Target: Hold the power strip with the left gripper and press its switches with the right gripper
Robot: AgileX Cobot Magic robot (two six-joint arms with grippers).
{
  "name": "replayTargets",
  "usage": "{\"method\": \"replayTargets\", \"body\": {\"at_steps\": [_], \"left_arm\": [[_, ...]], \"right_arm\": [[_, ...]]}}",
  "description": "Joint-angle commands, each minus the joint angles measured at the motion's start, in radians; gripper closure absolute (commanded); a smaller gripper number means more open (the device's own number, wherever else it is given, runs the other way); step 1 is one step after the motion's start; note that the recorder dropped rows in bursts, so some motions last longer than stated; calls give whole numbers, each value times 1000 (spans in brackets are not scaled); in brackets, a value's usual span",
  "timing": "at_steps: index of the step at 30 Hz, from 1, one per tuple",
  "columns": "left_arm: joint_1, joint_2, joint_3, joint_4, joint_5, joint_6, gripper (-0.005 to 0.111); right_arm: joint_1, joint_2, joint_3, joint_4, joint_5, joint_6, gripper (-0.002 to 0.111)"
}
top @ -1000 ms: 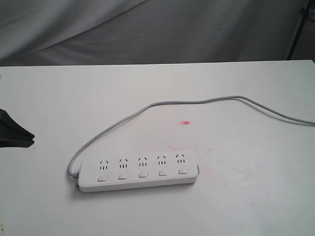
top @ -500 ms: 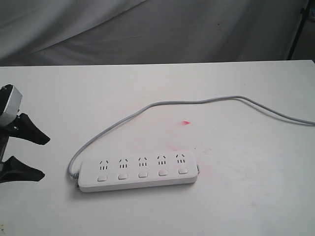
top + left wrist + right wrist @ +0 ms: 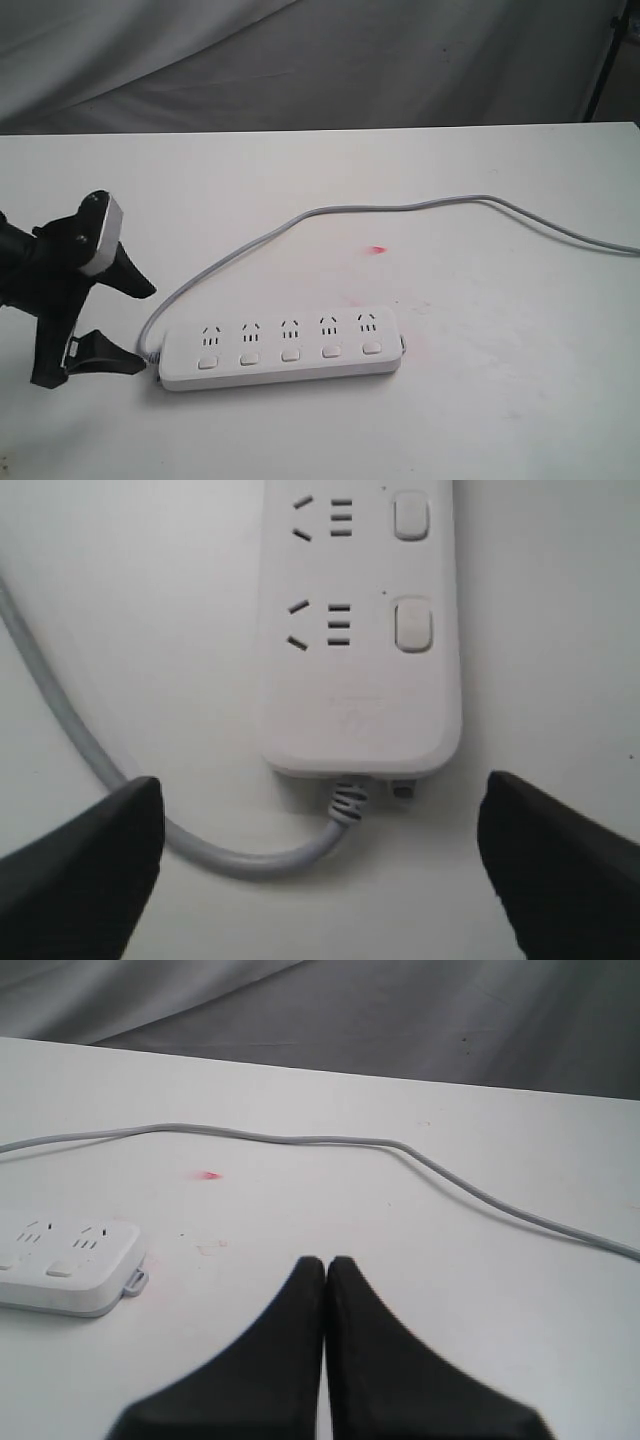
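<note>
Exterior view: strip (image 3: 280, 350) flat on table (image 3: 500, 400), near centre, switches (image 3: 290, 355) up.
Left claw (image 3: 149, 330): spread wide at strip's left end, seemingly to clamp.
Right claw (image 3: 325, 1262): pressed together, off right, likely for poking.

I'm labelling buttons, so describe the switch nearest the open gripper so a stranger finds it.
A white power strip lies on the table, five switches in a row. Yours is the end switch, where the grey cord enters, by the left gripper.

Nothing reads clearly (a faint embossed mark (image 3: 362, 712) on the power strip (image 3: 358, 600) is blurred).
</note>
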Motion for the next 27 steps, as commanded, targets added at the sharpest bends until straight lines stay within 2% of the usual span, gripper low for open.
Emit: {"method": "replayTargets", "body": {"at_steps": [1,6,13,21,27], "left_arm": [[-26,58,-6,-19,-56,8,26],[-26,95,-9,-50,-70,8,26],[-26,98,-40,-77,16,8,26],[-86,117,-40,-78,-3,8,26],[-102,150,-40,-78,-18,8,26]], "right_arm": [[-6,-3,3,-6,-4,1,108],[-6,-3,3,-6,-4,1,108],[-6,-3,3,-6,-4,1,108],[-6,-3,3,-6,-4,1,108],[-6,-3,3,-6,-4,1,108]]}}
